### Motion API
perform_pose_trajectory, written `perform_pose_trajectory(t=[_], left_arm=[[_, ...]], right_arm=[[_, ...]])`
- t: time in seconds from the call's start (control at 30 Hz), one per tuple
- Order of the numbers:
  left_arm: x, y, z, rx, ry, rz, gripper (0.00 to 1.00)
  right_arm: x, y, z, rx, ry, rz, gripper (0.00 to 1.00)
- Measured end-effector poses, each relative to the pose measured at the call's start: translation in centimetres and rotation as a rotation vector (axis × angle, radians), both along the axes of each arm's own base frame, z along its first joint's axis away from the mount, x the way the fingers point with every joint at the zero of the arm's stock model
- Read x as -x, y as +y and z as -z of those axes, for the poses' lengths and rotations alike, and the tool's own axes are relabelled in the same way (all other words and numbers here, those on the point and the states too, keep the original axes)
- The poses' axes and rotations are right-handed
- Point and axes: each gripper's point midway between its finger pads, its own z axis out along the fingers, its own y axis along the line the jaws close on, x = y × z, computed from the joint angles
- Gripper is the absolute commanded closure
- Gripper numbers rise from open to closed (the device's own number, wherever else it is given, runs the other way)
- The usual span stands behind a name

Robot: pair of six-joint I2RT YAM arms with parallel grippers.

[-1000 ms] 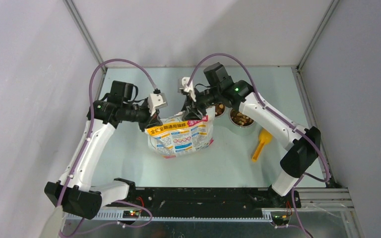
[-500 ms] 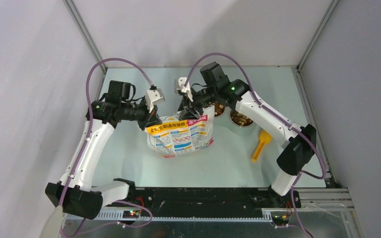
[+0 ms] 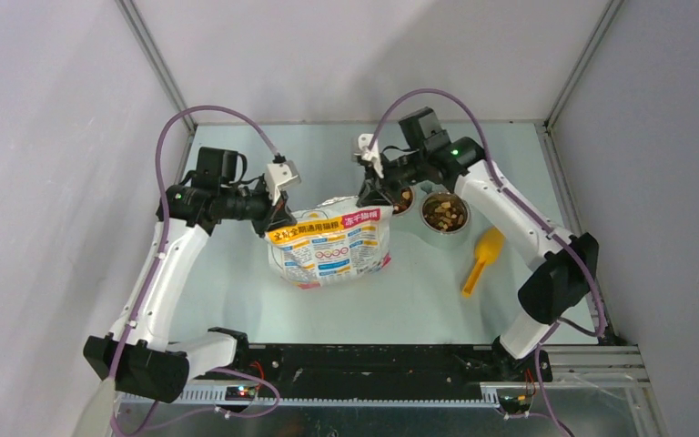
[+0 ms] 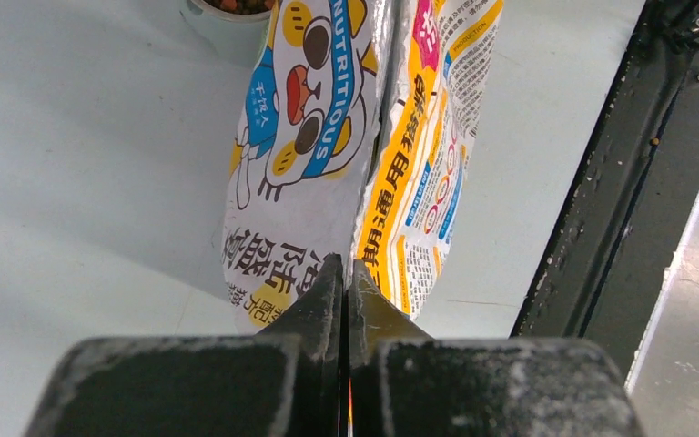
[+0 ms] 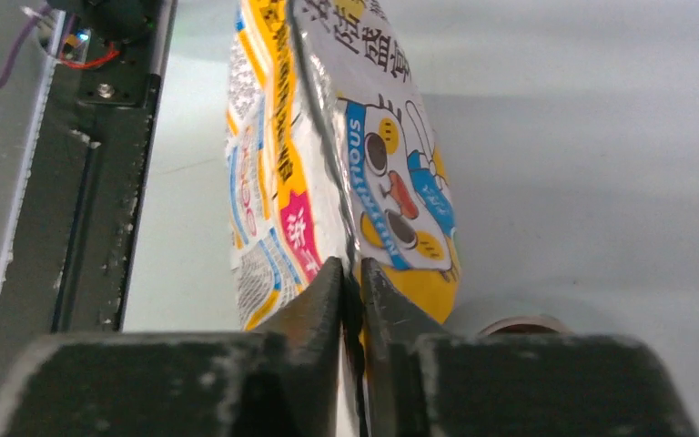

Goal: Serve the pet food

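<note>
Pet food (image 3: 444, 213) lies as brown and tan chunks in a steel bowl (image 3: 446, 233) just right of the printed bag (image 3: 332, 253). More fills a second bowl (image 3: 409, 211) close to the bag's right top corner, partly covered from above by my right arm. My left tool (image 3: 278, 217) is pressed together on the bag's left top corner and my right tool (image 3: 370, 195) pinches the right top corner, so the bag is stretched between them over the pale surface (image 3: 237, 273). The overhead view gives only the bag's front print. My left wrist camera shows the foil edge caught between my black fingers (image 4: 314, 305), the back panel with its cartoon face, and a bowl wall (image 4: 223, 27) at the bag's far end, though I cannot tell which bowl. My right wrist camera shows the same top seam nipped between its fingers (image 5: 391, 300) and a bowl rim (image 5: 519, 325) peeking out beside the bag. A yellow scoop (image 3: 480, 259) lies on the surface right of the bag, nearer me than the bowls, touching neither.
</note>
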Motion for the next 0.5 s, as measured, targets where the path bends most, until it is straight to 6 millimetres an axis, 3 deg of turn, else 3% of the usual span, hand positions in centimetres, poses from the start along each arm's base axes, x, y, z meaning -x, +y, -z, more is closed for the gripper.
perform_pose_trajectory(t=[0.07,0.1,0.17,0.2,0.23,0.27,0.33,0.4,0.43,0.5], left_arm=[[-0.1,0.1,-0.1,0.0,-0.006,-0.003,1.0],[-0.3,0.0,-0.1,0.002,-0.013,-0.003,1.0],[-0.3,0.0,-0.2,0.003,-0.016,-0.003,1.0],[-0.2,0.1,-0.1,0.0,-0.009,-0.005,1.0],[-0.1,0.2,0.0,-0.001,-0.004,-0.006,1.0],[-0.1,0.2,0.0,-0.001,-0.003,-0.008,1.0],[-0.3,0.2,-0.1,0.001,-0.012,-0.008,1.0],[-0.4,0.1,-0.2,0.003,-0.018,-0.007,1.0],[-0.4,0.1,-0.2,0.004,-0.017,-0.007,1.0],[-0.2,0.2,-0.1,0.001,-0.008,-0.008,1.0]], right_arm=[[-0.3,-1.3,-0.5,-0.001,0.009,0.023,0.99],[-0.2,-1.5,-0.7,-0.005,0.007,0.022,0.86],[0.0,-1.7,-0.8,-0.01,0.021,0.019,0.73],[-0.2,-1.9,-0.8,-0.01,0.027,0.029,0.79],[-0.6,-2.4,-0.9,-0.011,0.028,0.044,0.96],[-0.9,-2.8,-1.1,-0.014,0.026,0.058,0.99],[-1.3,-3.9,-1.6,-0.03,0.043,0.078,1.0],[-1.1,-4.2,-1.8,-0.042,0.06,0.077,0.84],[-1.1,-4.2,-1.8,-0.043,0.068,0.078,0.93],[-1.5,-4.7,-1.7,-0.042,0.06,0.096,1.0]])
